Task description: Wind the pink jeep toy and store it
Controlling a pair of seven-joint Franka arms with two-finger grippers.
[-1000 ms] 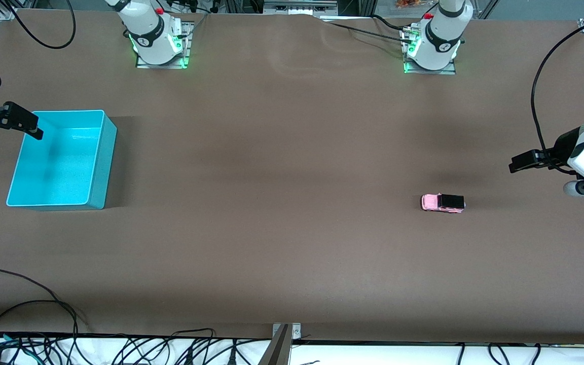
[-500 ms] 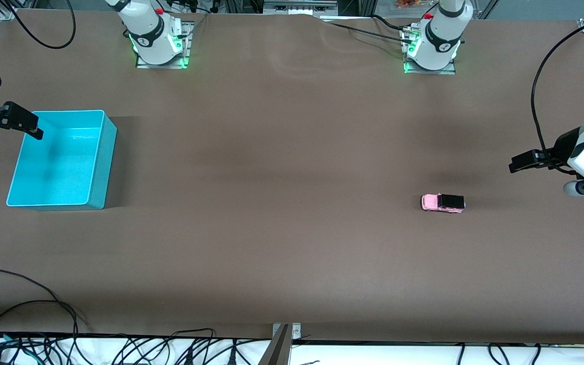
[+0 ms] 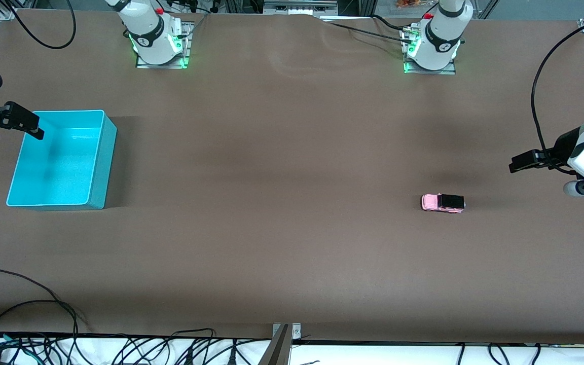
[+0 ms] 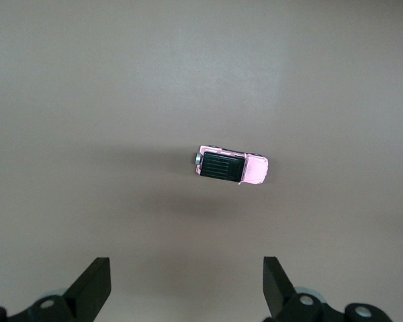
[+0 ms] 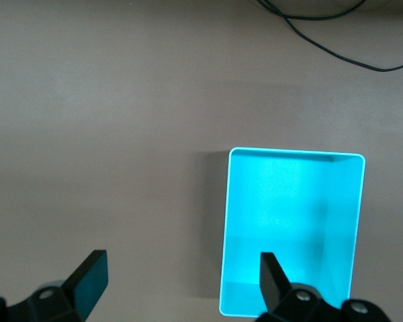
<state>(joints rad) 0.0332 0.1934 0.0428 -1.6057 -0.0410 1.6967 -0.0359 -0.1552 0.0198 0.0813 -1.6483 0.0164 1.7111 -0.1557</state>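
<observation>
The pink jeep toy [image 3: 442, 203] [image 4: 230, 166], light pink with a black roof, stands on its wheels on the brown table toward the left arm's end. My left gripper [image 3: 517, 165] [image 4: 187, 265] hangs open above the table to one side of the jeep, touching nothing. At the right arm's end of the table sits an empty turquoise bin [image 3: 104, 152] [image 5: 292, 221]. Over the bin's outer rim my right gripper [image 3: 31, 126] [image 5: 183, 258] hovers, open and holding nothing.
Two other arms' bases [image 3: 157, 38] [image 3: 431, 45] stand along the table edge farthest from the front camera. Loose black cables [image 3: 28, 304] lie at the edge nearest that camera, and another cable [image 5: 336, 40] crosses the table by the bin.
</observation>
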